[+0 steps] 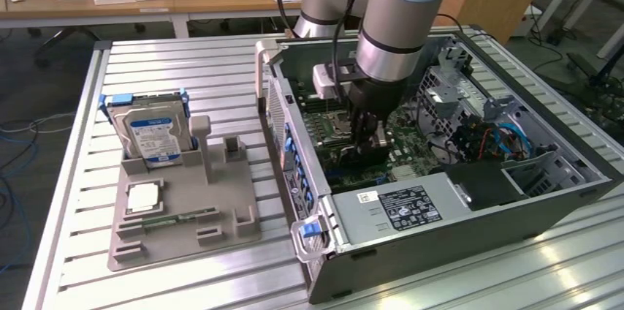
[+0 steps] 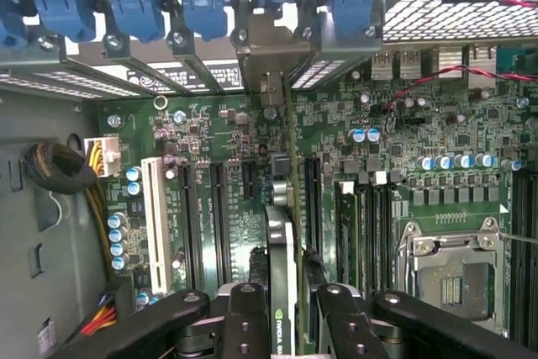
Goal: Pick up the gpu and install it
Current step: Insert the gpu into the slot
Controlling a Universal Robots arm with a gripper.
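Observation:
The gpu (image 2: 282, 266) is a thin dark card seen edge-on in the wrist view, with its silver bracket (image 2: 267, 48) up against the case's rear slot openings. My gripper (image 2: 286, 296) is shut on it, one black finger (image 2: 246, 313) on each side of the card. The card stands upright just over the long black expansion slots (image 2: 217, 208) of the green motherboard (image 2: 378, 157). In the exterior view the gripper (image 1: 369, 145) reaches down inside the open computer case (image 1: 439, 208), low over the motherboard (image 1: 332, 116).
A grey holder (image 1: 185, 233) on the slatted table at the exterior view's left carries a silver hard drive (image 1: 146, 131), a small square chip (image 1: 143, 197) and a green memory stick (image 1: 175, 217). Cables (image 1: 497, 138) and the drive cage crowd the case's far side. Blue slot latches (image 2: 134, 10) line the rear.

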